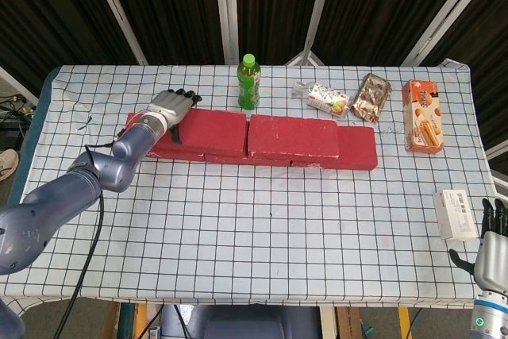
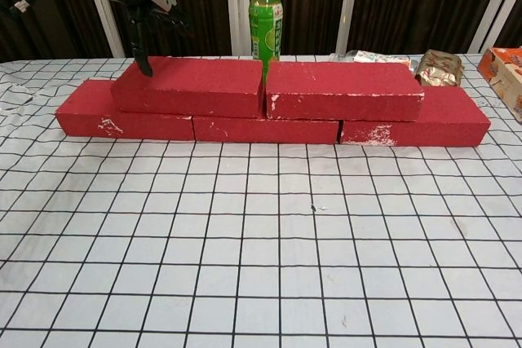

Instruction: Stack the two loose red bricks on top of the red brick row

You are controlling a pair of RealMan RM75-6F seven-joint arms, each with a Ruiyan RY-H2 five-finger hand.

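We see two red bricks stacked on the red brick row point(image 2: 269, 129) — the left upper brick point(image 2: 189, 85) and the right upper brick point(image 2: 342, 90) sit end to end, their near faces scuffed with white chips, across the middle of the table toward its far side. The left hand point(image 1: 169, 106) hovers over the left end of the left upper brick with fingers spread and nothing in them; in the chest view one dark fingertip point(image 2: 145, 66) reaches down to the brick's top corner. The right hand point(image 1: 490, 234) shows at the near right edge, fingers loosely apart and empty, just beside a small white box point(image 1: 456, 213).

The table wears a white cloth with a black grid point(image 2: 269, 250); dark panels with pale struts stand behind. Along the far edge are a green bottle point(image 1: 248, 82), two snack packets point(image 1: 349, 99) and an orange carton point(image 1: 421, 114) — the near half of the cloth lies open.
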